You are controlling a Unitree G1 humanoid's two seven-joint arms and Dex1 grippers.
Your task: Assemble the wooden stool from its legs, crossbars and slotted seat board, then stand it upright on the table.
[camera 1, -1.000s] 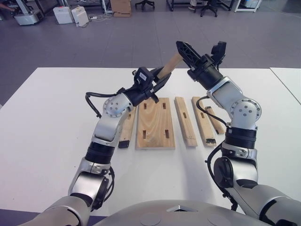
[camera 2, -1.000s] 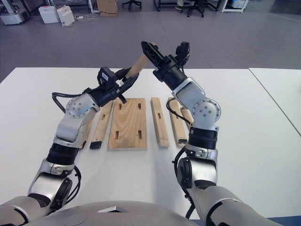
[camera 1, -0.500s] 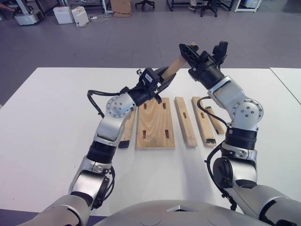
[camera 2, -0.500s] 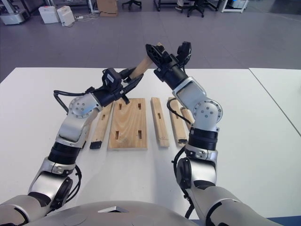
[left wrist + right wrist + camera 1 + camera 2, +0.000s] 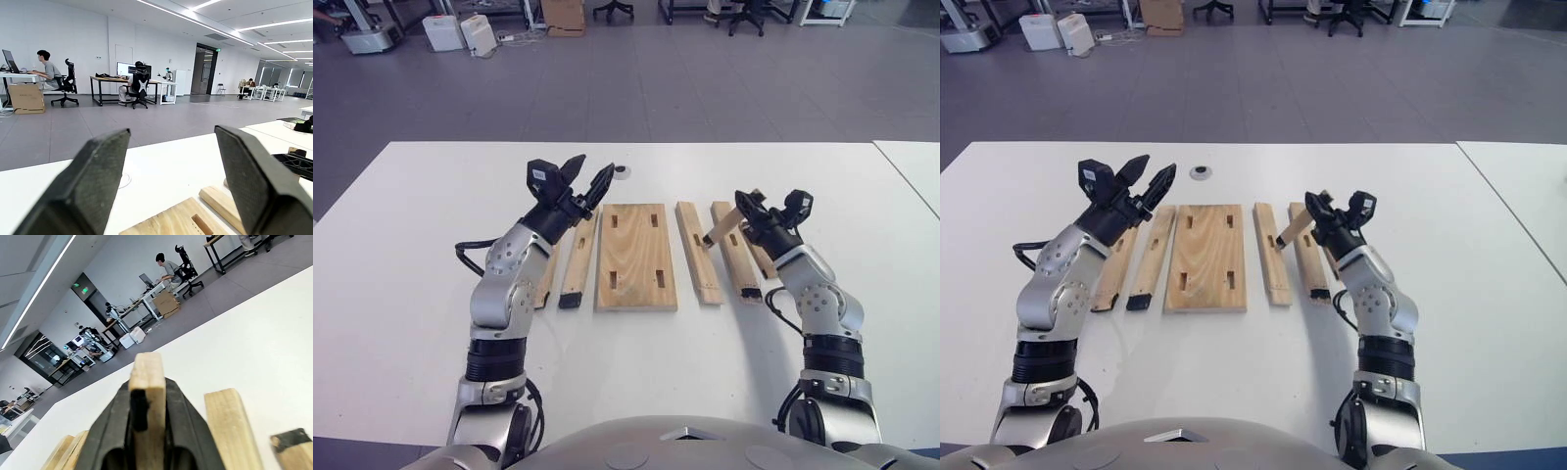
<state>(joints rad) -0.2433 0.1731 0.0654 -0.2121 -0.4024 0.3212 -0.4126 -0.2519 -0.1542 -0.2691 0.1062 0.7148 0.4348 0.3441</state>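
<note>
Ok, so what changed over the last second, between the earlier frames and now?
Both arms came down from the raised handover. The left end effector let go of the short wooden piece and is now open above the left-hand bars. The right end effector kept the piece and lowered it over the right-hand bars. The seat board and other parts on the table lie as before.

A: Occlusions?
B: Gripped end of the short pale wooden crossbar (image 5: 725, 224) is buried between the right gripper's (image 5: 744, 209) fingers. The leftmost pale wooden leg (image 5: 1111, 274) is partly behind the left arm. The short wooden piece (image 5: 767, 262) is partly under the right arm.
A: Unresolved?
B: The small round dark-rimmed object (image 5: 1201, 172) on the white table (image 5: 411, 245) is too small to identify. The flat slotted wooden seat board (image 5: 176, 220) is cut by the left wrist view's edge.
</note>
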